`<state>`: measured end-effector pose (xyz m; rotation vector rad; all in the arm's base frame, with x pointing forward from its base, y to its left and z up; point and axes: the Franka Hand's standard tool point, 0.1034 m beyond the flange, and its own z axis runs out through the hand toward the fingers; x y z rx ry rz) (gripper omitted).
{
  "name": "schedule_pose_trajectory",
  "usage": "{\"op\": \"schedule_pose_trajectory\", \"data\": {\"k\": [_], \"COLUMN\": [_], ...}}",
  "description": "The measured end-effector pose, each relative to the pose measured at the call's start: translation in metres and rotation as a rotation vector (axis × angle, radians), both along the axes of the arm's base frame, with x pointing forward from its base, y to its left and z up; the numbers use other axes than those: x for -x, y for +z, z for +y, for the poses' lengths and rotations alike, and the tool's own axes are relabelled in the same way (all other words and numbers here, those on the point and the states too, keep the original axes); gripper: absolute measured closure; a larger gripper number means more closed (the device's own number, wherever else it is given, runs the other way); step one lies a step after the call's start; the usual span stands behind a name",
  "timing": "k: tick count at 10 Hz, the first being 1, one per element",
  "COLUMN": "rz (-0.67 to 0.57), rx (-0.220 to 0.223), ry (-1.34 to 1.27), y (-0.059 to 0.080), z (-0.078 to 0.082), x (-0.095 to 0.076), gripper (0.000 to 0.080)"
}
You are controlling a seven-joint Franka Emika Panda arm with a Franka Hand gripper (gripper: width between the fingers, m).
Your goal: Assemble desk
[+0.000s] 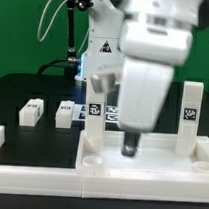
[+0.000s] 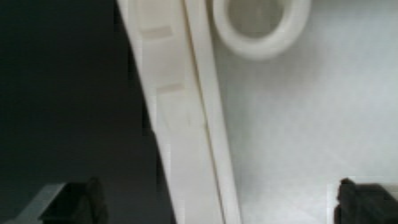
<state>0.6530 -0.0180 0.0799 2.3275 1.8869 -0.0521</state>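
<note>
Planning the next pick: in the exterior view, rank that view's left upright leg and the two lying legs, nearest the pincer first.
1. Left upright leg, beside the pincer.
2. Inner lying leg, further toward the exterior view's left.
3. Outer lying leg, farthest left.

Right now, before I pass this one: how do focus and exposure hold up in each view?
Exterior view: the arm looms near the lens, soft and washed-out white, while the tabletop shows little shading. Wrist view: the whole picture is soft, the corner socket blurred, the open gripper only two dark unfocused blobs.
</note>
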Motion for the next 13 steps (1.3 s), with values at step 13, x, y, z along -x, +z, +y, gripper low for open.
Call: {"op": "schedule_pose_trajectory", "data": {"k": [13], "rz": [0.031], "rx": [-0.150], "ry": [-0.853], "y": [0.086], "z": [-0.127], "x": [0.063], "gripper": [0.0151]}}
